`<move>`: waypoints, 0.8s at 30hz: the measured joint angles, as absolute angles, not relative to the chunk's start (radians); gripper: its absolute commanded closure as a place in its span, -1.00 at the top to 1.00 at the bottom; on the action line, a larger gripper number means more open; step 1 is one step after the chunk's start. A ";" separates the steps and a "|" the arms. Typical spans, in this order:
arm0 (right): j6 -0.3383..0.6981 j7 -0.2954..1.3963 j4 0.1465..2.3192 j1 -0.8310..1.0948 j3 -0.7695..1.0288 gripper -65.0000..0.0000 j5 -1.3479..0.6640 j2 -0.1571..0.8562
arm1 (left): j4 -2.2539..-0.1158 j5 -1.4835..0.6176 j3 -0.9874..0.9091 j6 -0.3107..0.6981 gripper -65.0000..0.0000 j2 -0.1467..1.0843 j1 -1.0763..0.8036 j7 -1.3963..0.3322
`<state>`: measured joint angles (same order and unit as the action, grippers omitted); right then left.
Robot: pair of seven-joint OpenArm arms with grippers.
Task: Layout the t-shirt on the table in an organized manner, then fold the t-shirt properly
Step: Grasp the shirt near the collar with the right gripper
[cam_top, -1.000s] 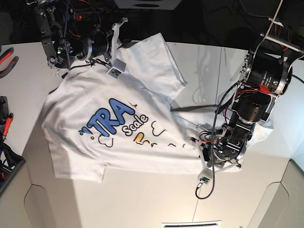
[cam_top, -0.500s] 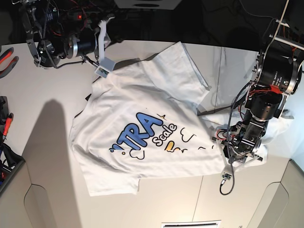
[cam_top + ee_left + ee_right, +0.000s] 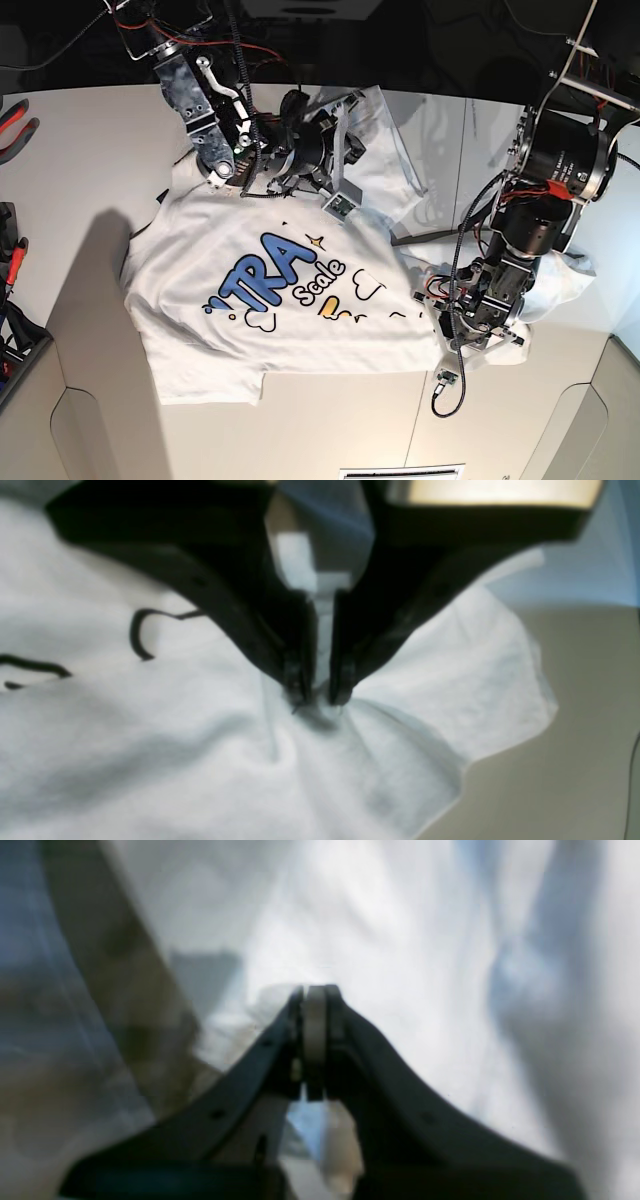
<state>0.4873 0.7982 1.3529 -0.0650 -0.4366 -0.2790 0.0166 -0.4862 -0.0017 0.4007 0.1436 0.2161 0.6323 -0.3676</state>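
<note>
The big white cotton t-shirt with blue letters lies print up on the wide off-white worktop, with bare room left and in front. The left tool pinches its bunched edge, and the right tool is squeezed tight, above white cloth

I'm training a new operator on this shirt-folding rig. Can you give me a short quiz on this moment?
1. True or false: the left pincer pinches t-shirt cloth.
2. Is the print face up or face down?
3. Which lies under the right pincer: A) bare table, B) white fabric, C) red pliers?

Key: 1 true; 2 face up; 3 B.
</note>
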 measured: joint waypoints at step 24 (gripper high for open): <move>0.618 1.095 1.303 0.017 -0.593 -1.00 -0.511 0.317 | -0.478 -0.020 0.401 0.211 -0.72 0.247 0.762 -0.427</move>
